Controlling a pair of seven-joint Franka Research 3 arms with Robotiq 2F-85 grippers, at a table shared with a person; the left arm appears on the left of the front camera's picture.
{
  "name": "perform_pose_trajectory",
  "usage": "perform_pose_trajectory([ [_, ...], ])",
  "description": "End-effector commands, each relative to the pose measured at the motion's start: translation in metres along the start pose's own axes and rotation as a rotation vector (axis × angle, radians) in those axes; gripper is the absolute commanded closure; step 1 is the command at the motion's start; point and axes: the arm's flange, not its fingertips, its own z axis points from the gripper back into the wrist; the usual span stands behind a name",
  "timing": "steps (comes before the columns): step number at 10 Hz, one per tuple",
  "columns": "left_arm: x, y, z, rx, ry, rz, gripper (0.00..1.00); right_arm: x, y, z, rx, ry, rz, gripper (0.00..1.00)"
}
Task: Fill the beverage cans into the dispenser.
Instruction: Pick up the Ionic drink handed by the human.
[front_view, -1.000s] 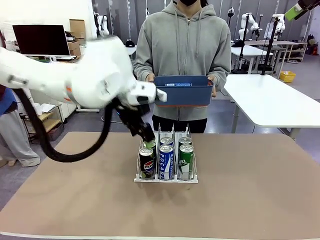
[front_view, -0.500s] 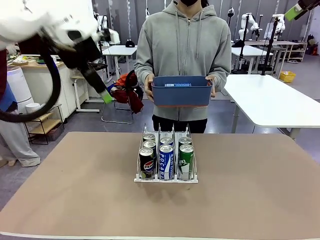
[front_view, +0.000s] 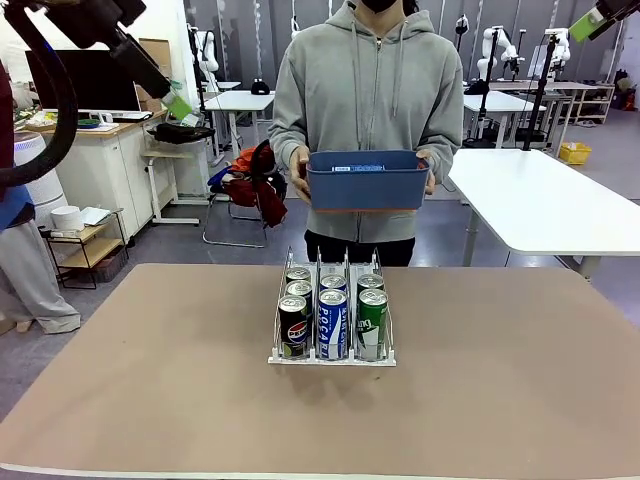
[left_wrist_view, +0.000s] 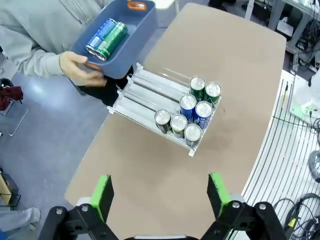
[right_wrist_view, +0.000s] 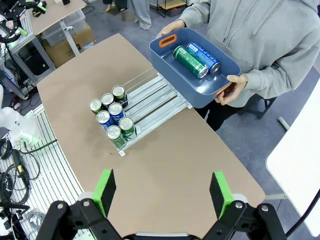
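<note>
Both arms hung high over the brown table (front_view: 500, 400). The black two-finger left gripper (left_wrist_view: 159, 187) and its twin, the right gripper (right_wrist_view: 162, 185), each had its jaws spread to full width with nothing between the green pads.

The small clear and white wire-framed dispenser (front_view: 332, 352) sat mid-table, its three narrow lanes running from the robot's side toward the person. Seven slim aluminium cans stood upright at its near end: three in the robot's left lane, led by a black Pepsi can (front_view: 293, 325); two in the middle, led by a blue-and-white Pocari can (front_view: 332, 322); and two on the right, led by a green front can (front_view: 372, 320). The far stretch of every lane was bare.

The coming move turned on the two cans not yet loaded. A loose green can (right_wrist_view: 189, 61) and a loose blue can (right_wrist_view: 202, 56) lay on their sides, flank to flank, in a deep blue plastic bin (right_wrist_view: 170, 75). The person's hands (right_wrist_view: 231, 89) held it by its ends, off the table, just beyond the dispenser's far end. The cans' long axes ran along the bin, square to the lanes, with the green one on the robot's side. Both grippers were well above and short of the bin. The left looked nearer sideways, though depth was hard to judge. The picking jaws would probably have to close across a barrel, then stand the can upright
</note>
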Motion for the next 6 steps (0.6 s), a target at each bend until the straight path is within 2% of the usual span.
perform_pose_trajectory([
  [1, -0.0003, -0.0008, -0.0047, -0.006, 0.025, -0.010, 0.00, -0.0011, 0.0008, 0.0000, 0.002, 0.001, -0.005, 0.00],
  [6, -0.0003, -0.0008, -0.0047, -0.006, 0.025, -0.010, 0.00, -0.0011, 0.0008, 0.0000, 0.002, 0.001, -0.005, 0.00],
])
